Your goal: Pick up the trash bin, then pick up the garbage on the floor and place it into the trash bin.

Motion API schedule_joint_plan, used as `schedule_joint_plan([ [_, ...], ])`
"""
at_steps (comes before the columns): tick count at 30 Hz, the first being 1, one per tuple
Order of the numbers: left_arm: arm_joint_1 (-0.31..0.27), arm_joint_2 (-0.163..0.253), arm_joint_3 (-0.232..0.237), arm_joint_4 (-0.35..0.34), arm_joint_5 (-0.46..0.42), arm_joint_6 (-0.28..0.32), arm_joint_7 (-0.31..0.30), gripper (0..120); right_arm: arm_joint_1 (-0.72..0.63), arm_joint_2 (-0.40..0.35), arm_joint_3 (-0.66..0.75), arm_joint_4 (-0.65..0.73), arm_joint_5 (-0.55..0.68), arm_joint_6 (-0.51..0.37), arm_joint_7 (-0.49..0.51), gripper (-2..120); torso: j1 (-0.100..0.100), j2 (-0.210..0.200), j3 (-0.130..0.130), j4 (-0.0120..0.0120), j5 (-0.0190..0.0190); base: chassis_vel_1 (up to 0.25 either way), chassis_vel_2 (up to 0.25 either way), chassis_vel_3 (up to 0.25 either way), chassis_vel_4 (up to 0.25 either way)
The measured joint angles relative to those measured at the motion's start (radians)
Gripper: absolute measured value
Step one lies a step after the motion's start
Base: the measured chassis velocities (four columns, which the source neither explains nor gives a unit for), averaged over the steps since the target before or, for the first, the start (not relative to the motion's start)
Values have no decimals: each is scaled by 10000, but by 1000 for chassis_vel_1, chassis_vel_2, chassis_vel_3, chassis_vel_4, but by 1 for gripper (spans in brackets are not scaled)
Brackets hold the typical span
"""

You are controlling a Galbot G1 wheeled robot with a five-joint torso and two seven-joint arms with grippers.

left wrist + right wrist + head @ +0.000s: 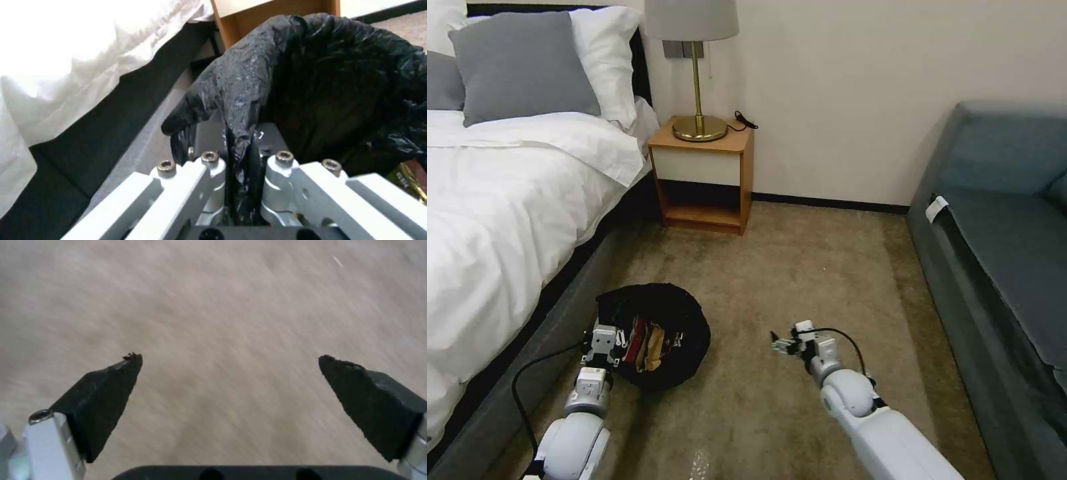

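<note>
The trash bin (657,333), lined with a crinkled black bag, is low over the carpet beside the bed. Inside it lie garbage pieces: a red packet (635,340) and a gold-brown wrapper (654,350). My left gripper (604,340) is shut on the bin's near rim; in the left wrist view its fingers (209,160) pinch the black bag edge (240,110), and a bit of gold wrapper (407,176) shows inside. To the bin's right, my right gripper (779,345) is open over bare carpet, its black fingertips (111,386) wide apart with nothing between them.
A bed (500,200) with white bedding runs along the left. A wooden nightstand (704,177) with a brass lamp (697,73) stands against the far wall. A grey sofa (1000,240) lines the right. Open carpet (814,267) lies between.
</note>
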Motion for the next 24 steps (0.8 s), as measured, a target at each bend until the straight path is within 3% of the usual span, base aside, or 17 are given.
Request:
schedule_joint_plan([
  [6,-32,67,-3,52,-64,-30,32,6,-25,189,167,-65,633,-1496,2248,100,0,0,0,1,-1,0,0,0,0],
  [7,-32,67,-3,52,-64,-30,32,6,-25,189,167,-65,633,-1496,2248,100,0,0,0,1,-1,0,0,0,0],
  [15,19,140,-74,115,-160,-122,93,6,43,507,519,-270,1777,-2624,5012,100,0,0,0,2,0,0,0,0,0],
  [24,-69,145,-15,280,-164,-194,137,6,-302,151,963,-32,2670,-3072,5878,100,0,0,0,1,-1,0,0,0,0],
])
